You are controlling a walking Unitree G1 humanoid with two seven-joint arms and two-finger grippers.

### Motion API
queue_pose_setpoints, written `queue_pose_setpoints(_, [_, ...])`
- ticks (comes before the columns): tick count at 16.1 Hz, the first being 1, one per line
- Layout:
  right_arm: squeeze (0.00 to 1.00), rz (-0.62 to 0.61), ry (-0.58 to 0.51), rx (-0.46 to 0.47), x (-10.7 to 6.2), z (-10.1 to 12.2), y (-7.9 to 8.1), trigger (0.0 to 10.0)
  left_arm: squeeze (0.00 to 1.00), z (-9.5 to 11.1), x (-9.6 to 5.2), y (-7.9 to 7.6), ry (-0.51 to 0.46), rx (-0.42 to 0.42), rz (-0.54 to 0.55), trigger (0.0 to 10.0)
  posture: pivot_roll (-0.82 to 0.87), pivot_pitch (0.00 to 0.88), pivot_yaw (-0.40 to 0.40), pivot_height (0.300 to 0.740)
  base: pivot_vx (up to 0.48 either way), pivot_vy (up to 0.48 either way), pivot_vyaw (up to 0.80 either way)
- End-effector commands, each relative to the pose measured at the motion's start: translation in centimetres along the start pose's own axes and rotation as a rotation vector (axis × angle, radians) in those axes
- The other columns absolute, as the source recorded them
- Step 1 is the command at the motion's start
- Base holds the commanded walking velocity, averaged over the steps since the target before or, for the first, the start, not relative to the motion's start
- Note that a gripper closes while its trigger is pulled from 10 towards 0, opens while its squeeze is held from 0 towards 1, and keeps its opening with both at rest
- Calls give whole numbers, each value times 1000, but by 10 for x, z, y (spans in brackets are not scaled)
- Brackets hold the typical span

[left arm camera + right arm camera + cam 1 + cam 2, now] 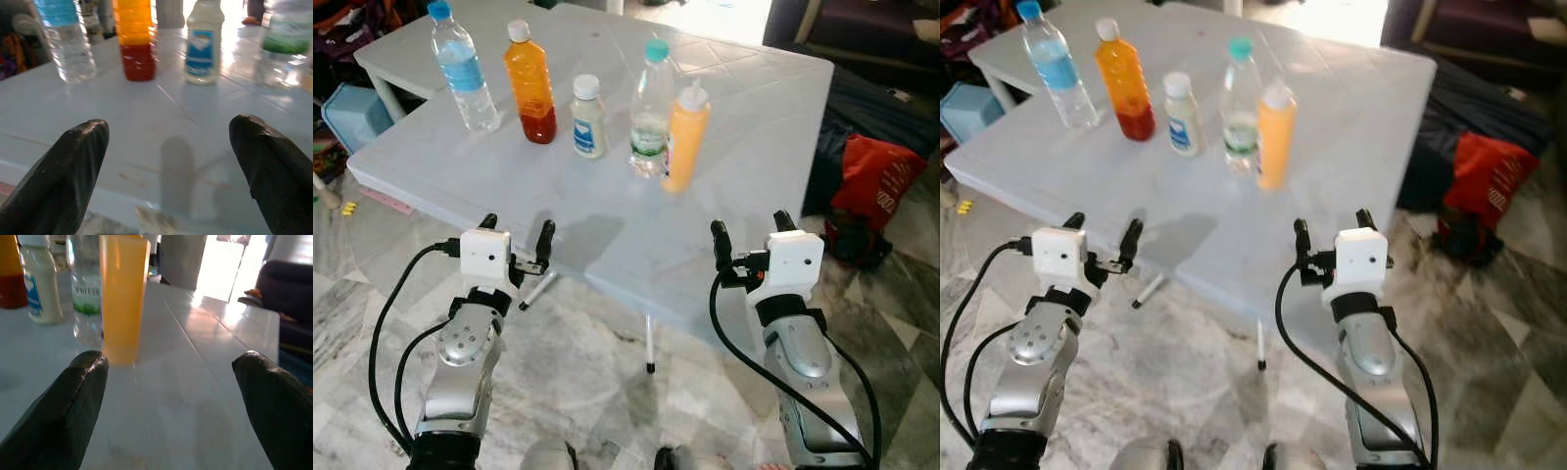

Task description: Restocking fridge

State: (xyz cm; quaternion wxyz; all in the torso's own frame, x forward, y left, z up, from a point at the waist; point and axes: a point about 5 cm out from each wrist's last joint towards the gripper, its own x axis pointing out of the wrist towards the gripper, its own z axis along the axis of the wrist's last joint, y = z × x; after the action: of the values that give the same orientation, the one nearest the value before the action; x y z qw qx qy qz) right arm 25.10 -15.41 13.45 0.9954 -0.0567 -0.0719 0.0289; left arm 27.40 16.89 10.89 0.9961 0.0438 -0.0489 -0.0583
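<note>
Left claw (517, 238) and right claw (748, 238) raised, both spread, at table (607, 225) edge, bottles (590, 117) beyond

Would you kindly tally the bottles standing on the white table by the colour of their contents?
Clear water: 2, the blue-capped bottle and the green-capped bottle
Orange over red drink: 1, the white-capped bottle
White: 1, the small blue-labelled bottle
Plain orange: 1, the orange bottle
Total: 5 bottles
</note>
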Motion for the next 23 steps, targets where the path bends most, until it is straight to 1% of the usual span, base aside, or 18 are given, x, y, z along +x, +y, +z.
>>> queue_pose_setpoints(1, [0, 8, -25, -17, 3, 9, 1, 10000, 0, 7, 0, 8, -17, 30, 54, 10000, -21, 60, 8, 740, 255, 0, 0])
queue_pose_setpoints(2, [0, -7, -21, -41, 6, 10, -2, 10000, 0, 9, 2, 10, -18, 17, 70, 10000, -29, 58, 1, 740, 0, 0, 0])
queue_pose_setpoints(4, [0, -17, 4, -32, 5, 9, -5, 10000, 0, 5, 1, 10, 1, 7, 73, 10000, -38, 36, 2, 740, 0, 0, 0])
queue_pose_setpoints(5, [0, -5, 22, -39, 2, 8, -8, 10000, 0, 0, -1, 7, 17, 4, 51, 10000, -47, 8, 9, 740, 0, 0, 0])
queue_pose_setpoints(6, [0, 19, 37, -60, -3, 5, -11, 10000, 0, -3, -4, 3, 25, 26, -3, 10000, -54, 0, 16, 740, 0, 0, 0])
queue_pose_setpoints(7, [0, 20, 46, -61, -7, 3, -13, 10000, 0, -5, -7, 1, 30, 24, -21, 10000, -66, 0, 25, 740, 0, 0, 0])
queue_pose_setpoints(8, [0, 20, 49, -55, -10, 1, -14, 10000, 0, -6, -9, 1, 35, 29, -22, 10000, -75, 0, 29, 740, 0, 0, 0])
queue_pose_setpoints(9, [0, -4, 28, -50, -10, 3, -14, 10000, 0, -7, -12, 3, 36, 40, -7, 10000, -82, 0, 33, 740, 0, 0, 0])
queue_pose_setpoints(11, [0, 3, -18, -40, -9, 9, -4, 10000, 0, -10, -14, 11, 56, 37, 52, 10000, -89, 0, 37, 740, 0, 0, 0])
queue_pose_setpoints(12, [0, -6, -33, -30, -6, 11, 2, 10000, 0, -15, -15, 17, 79, 22, 100, 10000, -92, 0, 39, 740, 0, 0, 0])
queue_pose_setpoints(13, [0, 7, -33, 14, 1, 13, 11, 10000, 0, -18, -16, 20, 97, 3, 140, 10000, -94, 0, 42, 740, 0, 0, 0])
queue_pose_setpoints(14, [0, 71, -51, 34, 7, 17, 19, 10000, 0, -16, -14, 16, 78, 4, 114, 10000, -88, 0, 41, 740, 0, 0, 0])
queue_pose_setpoints(16, [0, 122, -72, 20, 13, 21, 22, 10000, 0, -11, -10, 12, 55, 13, 81, 10000, -79, 0, 36, 740, 0, 0, 0])
queue_pose_setpoints(17, [0, 136, -83, 8, 18, 24, 18, 10000, 0, -8, -8, 15, 49, 20, 83, 10000, -75, 0, 33, 740, 0, 0, 0])
queue_pose_setpoints(18, [0, 115, -83, -19, 22, 23, 11, 10000, 0, -8, -9, 18, 46, 23, 86, 10000, -74, 0, 31, 740, 0, 0, 0])
queue_pose_setpoints(20, [0, 60, -82, -15, 25, 24, 1, 10000, 0, -8, -10, 21, 43, 27, 92, 10000, -68, 0, 31, 740, 127, 0, 0])
queue_pose_setpoints(21, [0, 45, -87, -20, 23, 24, 0, 10000, 0, -8, -10, 21, 41, 20, 95, 10000, -66, 0, 32, 740, 296, 0, 0])
queue_pose_setpoints(23, [0, 14, -63, 10, 16, 19, -2, 10000, 0, -8, -10, 23, 49, 15, 99, 10000, -67, 0, 34, 740, 349, 315, 0])
